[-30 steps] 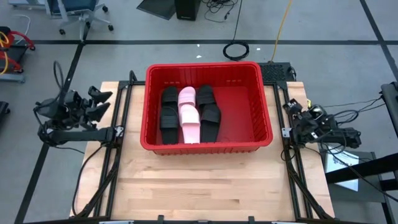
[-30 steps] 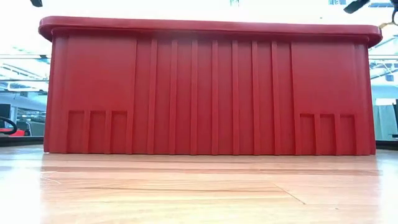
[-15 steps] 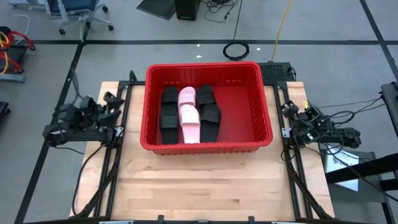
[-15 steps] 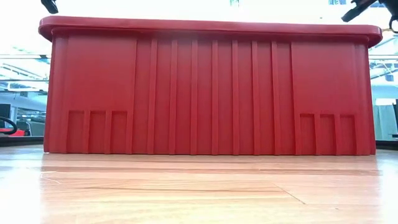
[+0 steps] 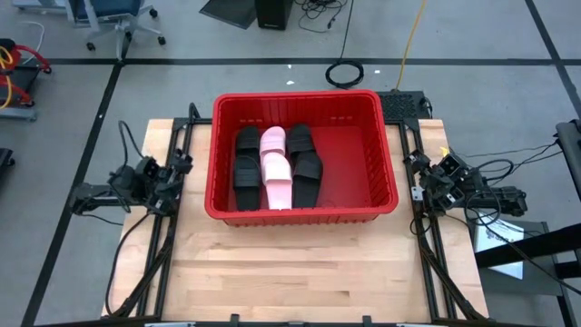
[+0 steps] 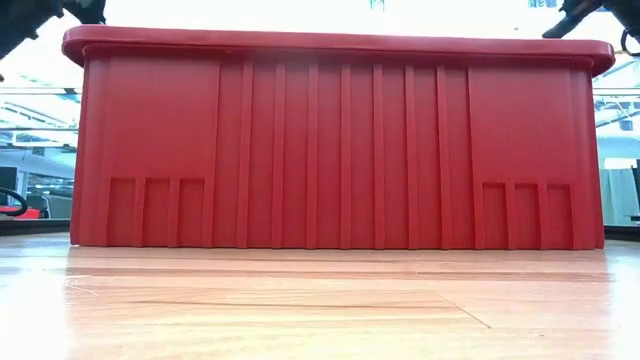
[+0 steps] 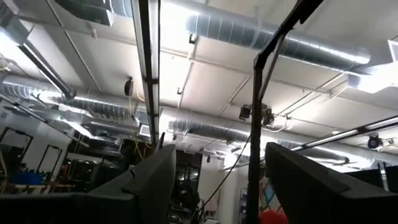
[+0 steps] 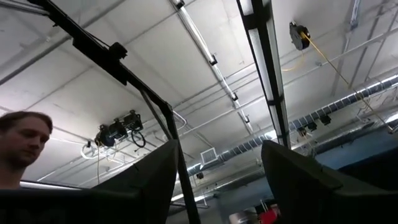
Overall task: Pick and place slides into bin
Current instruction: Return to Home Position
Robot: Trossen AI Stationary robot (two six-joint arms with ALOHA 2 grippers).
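The red bin [image 5: 381,154] stands on the far half of the wooden table; in the low view its near wall [image 6: 340,140] fills the picture. Several slides lie on the floor of its left half: black ones [image 5: 245,165], a pale pink one [image 5: 276,168] and more black ones [image 5: 306,163]. My left gripper [image 5: 174,171] is folded back at the table's left edge beside the bin, open and tipped up at the ceiling [image 7: 217,186]. My right gripper [image 5: 424,173] waits at the right edge, also open and tipped up [image 8: 221,186]. Neither holds anything.
Bare tabletop [image 5: 300,272] lies between the bin and the near edge. Black frame rails [image 5: 163,245] run along both sides of the table. A person [image 8: 25,140] shows in the right wrist view. Cables and a chair sit on the floor beyond the far edge.
My left gripper has sunk and swung in toward the bin's left wall and the near edge, tipping further up, still open. My right gripper has settled a little lower. The bin and slides have stayed put.
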